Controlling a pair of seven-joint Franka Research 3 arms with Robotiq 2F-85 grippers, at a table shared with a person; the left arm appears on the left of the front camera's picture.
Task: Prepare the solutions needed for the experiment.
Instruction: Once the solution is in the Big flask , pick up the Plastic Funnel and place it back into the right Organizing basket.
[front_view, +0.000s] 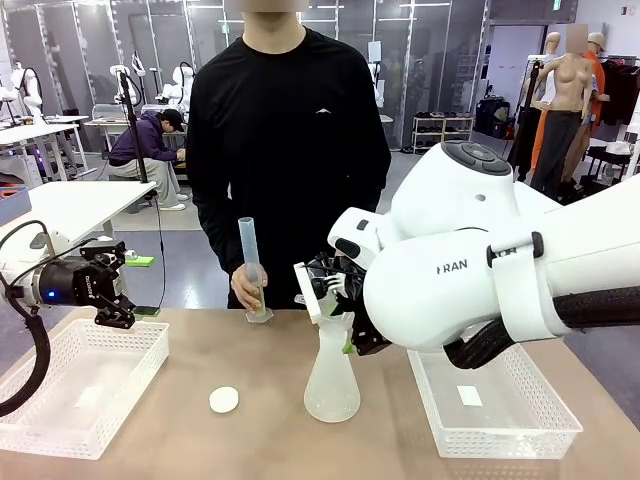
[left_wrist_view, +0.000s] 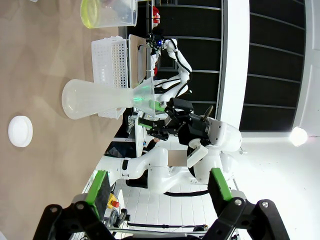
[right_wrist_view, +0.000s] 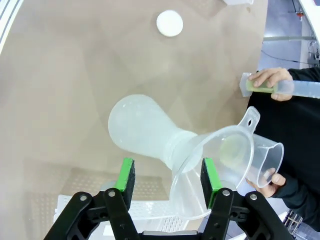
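Note:
A frosted conical flask (front_view: 331, 382) stands mid-table with a clear funnel (front_view: 318, 296) in its neck. My right gripper (right_wrist_view: 169, 176) is open, its green pads on either side of the funnel's near wall. A person's hand holds a graduated cylinder (front_view: 252, 268) upright on the table. A shallow layer of yellow-green solution (right_wrist_view: 254, 86) lies at its bottom. Another hand holds a clear beaker (right_wrist_view: 264, 152) beside the funnel, with yellow-green solution (left_wrist_view: 91, 12) in its base. My left gripper (left_wrist_view: 159, 197) hangs open over the left basket, holding nothing.
A white mesh basket (front_view: 80, 385) sits at the left and another (front_view: 495, 405) at the right, under my right arm. A small white round disc (front_view: 224, 399) lies left of the flask. The person stands at the far edge.

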